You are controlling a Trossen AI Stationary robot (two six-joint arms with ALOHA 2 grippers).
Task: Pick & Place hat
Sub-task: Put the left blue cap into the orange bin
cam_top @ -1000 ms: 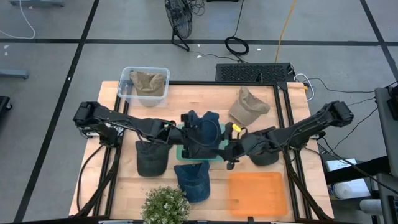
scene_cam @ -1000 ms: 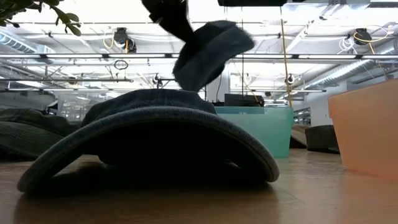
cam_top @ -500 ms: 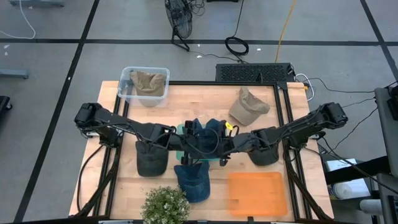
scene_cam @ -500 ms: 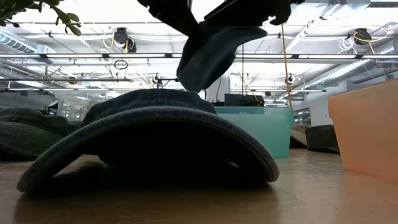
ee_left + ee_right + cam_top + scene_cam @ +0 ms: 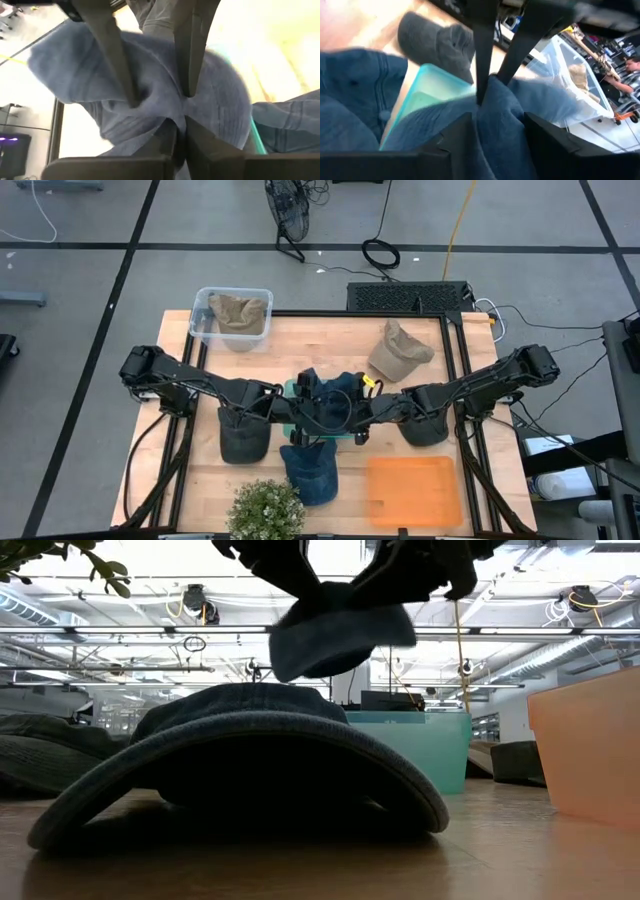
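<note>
A blue denim hat (image 5: 333,383) (image 5: 335,640) hangs in the air over the teal bin (image 5: 348,437) at the table's middle, between both grippers. My left gripper (image 5: 303,402) (image 5: 178,127) reaches in from the table's left and is shut on it. My right gripper (image 5: 358,408) (image 5: 497,117) reaches in from the table's right, and its fingers stand around a bunch of the same hat. In the low view the hat lies nearly level, well above the second blue hat (image 5: 240,755), which rests on its brim on the table. My left gripper pinches a bunched fold of the hat's cloth (image 5: 175,107) between its two fingers, coming slanted from the table's left and above. The hat is lifted clear. My right gripper has a thick bunch of the hat's cloth (image 5: 495,100) between its fingers, coming from the table's right. That side of the hat is raised.
On the table lie a second blue hat (image 5: 310,470), a dark grey hat (image 5: 243,435), a dark hat (image 5: 425,430) and a tan hat (image 5: 400,350). A clear bin with a tan hat (image 5: 233,315) stands far left. An orange tray (image 5: 413,490) and a plant (image 5: 265,510) stand near.
My right gripper has come down to the hanging hat and is closing on it. The hat hung steeply from my left gripper then; now its free side has been raised and it lies nearly level between both grippers.
</note>
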